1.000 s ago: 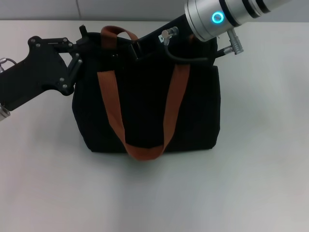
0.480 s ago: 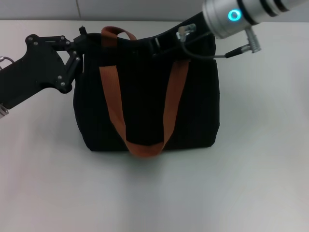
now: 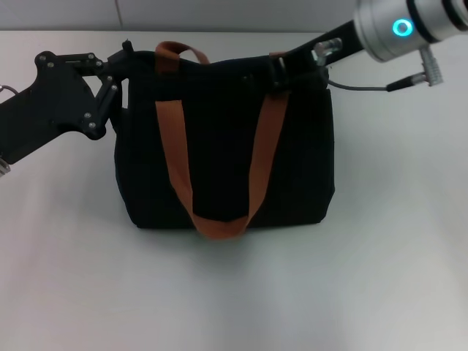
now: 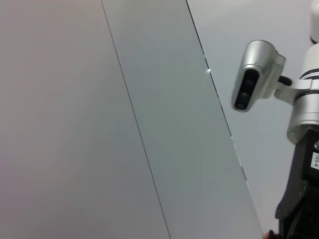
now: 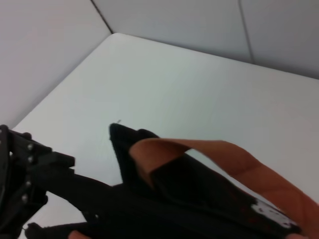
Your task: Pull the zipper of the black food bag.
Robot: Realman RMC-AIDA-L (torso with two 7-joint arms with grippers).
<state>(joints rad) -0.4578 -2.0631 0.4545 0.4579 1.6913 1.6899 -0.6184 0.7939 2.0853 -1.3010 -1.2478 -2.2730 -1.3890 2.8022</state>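
Observation:
The black food bag [image 3: 223,146] stands upright mid-table with two rust-brown strap handles [image 3: 174,146]. My left gripper [image 3: 126,60] is at the bag's upper left corner and looks shut on the fabric there. It also shows in the right wrist view [image 5: 60,167]. My right gripper [image 3: 284,69] is on the bag's top edge near the right strap, fingers closed together at the zip line. The zipper pull is hidden in the head view. A small silvery bit [image 5: 269,215] that may be the pull shows in the right wrist view, on the bag's top [image 5: 189,194].
The white table [image 3: 234,292] spreads around the bag. A grey wall [image 3: 219,14] runs behind it. A grey cable [image 3: 358,86] hangs from my right wrist. The left wrist view shows wall panels and my right arm with its wrist camera [image 4: 254,74].
My right gripper has slid to the right along the bag's top edge, from near the left strap to the right strap. The left gripper has stayed at the left corner.

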